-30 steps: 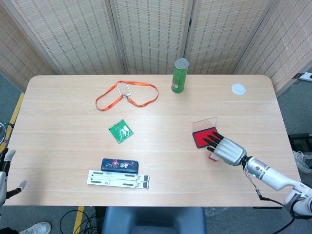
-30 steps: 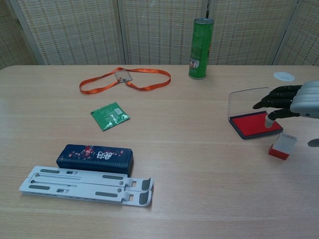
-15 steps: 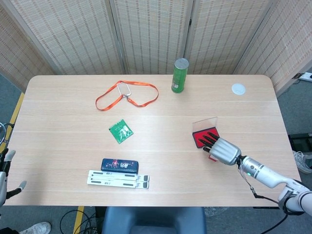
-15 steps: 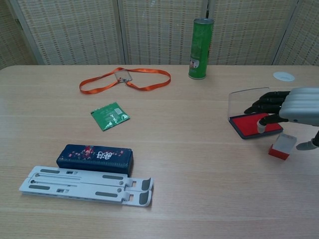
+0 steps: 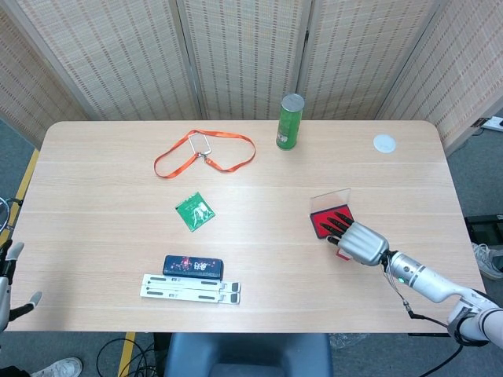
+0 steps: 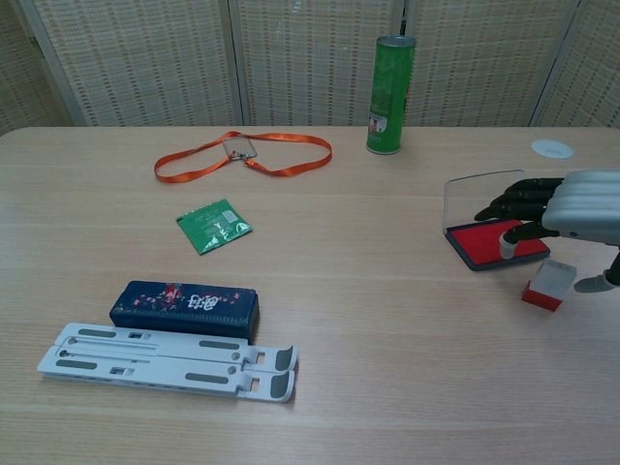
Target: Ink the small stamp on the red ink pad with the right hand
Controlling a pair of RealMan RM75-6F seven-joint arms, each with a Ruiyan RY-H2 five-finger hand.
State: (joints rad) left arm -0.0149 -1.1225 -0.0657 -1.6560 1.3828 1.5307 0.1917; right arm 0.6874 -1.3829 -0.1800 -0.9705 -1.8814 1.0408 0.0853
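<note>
The red ink pad (image 6: 481,243) lies open at the table's right, its clear lid (image 6: 472,199) standing up behind it. My right hand (image 6: 573,206) reaches over the pad from the right with its fingers open, holding nothing. In the head view the right hand (image 5: 360,242) covers the near part of the ink pad (image 5: 322,224). A small red and white block (image 6: 546,284) sits on the table just below the hand. My left hand (image 5: 11,284) hangs off the table's left edge, holding nothing.
A green can (image 6: 390,95) stands at the back. An orange lanyard (image 6: 242,155) and a green packet (image 6: 213,225) lie left of centre. A dark blue box (image 6: 184,307) and a white folding stand (image 6: 165,360) sit near the front. A white disc (image 6: 551,148) lies far right.
My right hand has come down and slightly left, bringing its open fingers around the red and white block. Over the last half second it has stayed almost still. The left hand has not moved.
</note>
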